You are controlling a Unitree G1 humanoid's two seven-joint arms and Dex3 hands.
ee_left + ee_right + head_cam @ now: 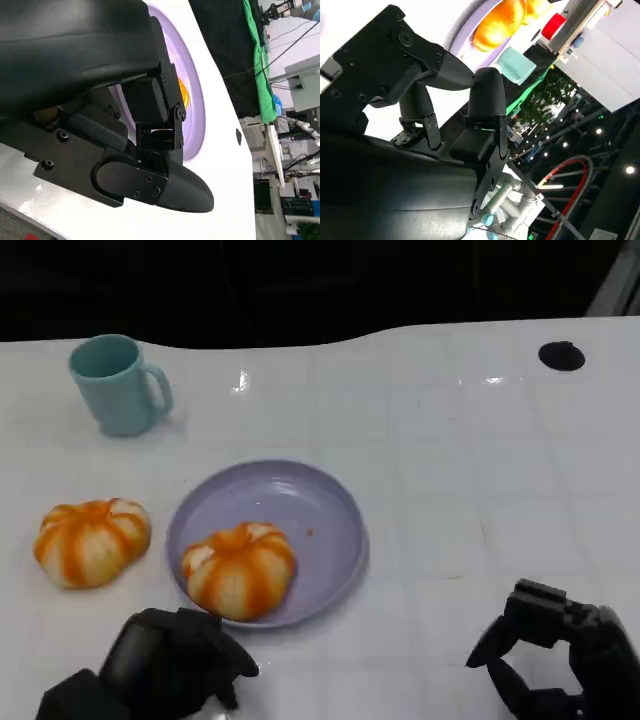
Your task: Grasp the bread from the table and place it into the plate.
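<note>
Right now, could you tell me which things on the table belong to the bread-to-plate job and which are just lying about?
Job:
bread in the plate
bread on the table
purple plate

Lying about:
blue mug

I am working in what is looking like a robotics lab or demo hall, not a home. I am facing a white table (480, 490) with a dark cable hole (561, 356) near its far right corner. Beyond the table, my left wrist view is showing a green cloth (260, 60), equipment racks (300, 145) and loose cables. Beyond the table in my right wrist view, ceiling spotlights (600, 131) are glowing above metal framing and a red hoop (570, 175).
</note>
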